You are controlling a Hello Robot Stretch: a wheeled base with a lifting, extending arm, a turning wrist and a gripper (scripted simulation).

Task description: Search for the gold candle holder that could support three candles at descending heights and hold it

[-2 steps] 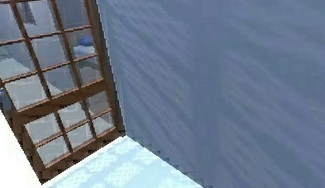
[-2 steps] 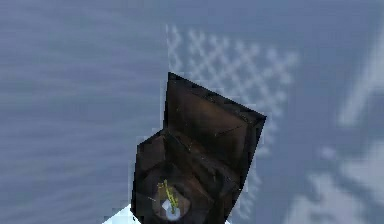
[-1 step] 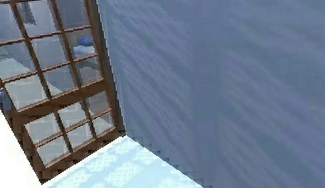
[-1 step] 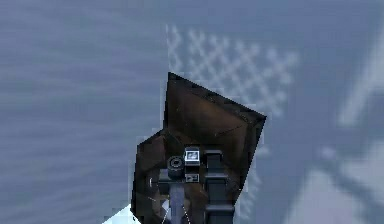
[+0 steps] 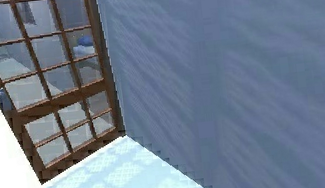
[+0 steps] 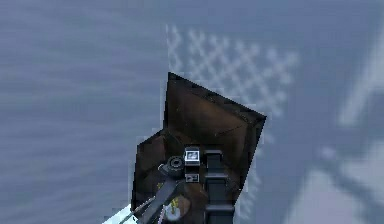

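Robot is facing the corner at the paned door; blue-grey wall just right of that door. Gripper is sitting drawn in, probably for driving while searching. Fingers: spread or load, cannot tell. Gold candle holder's whereabouts: cannot tell.

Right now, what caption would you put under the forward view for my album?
A brown-framed door with many panes meets a blue-grey wall in a corner, above pale floor.
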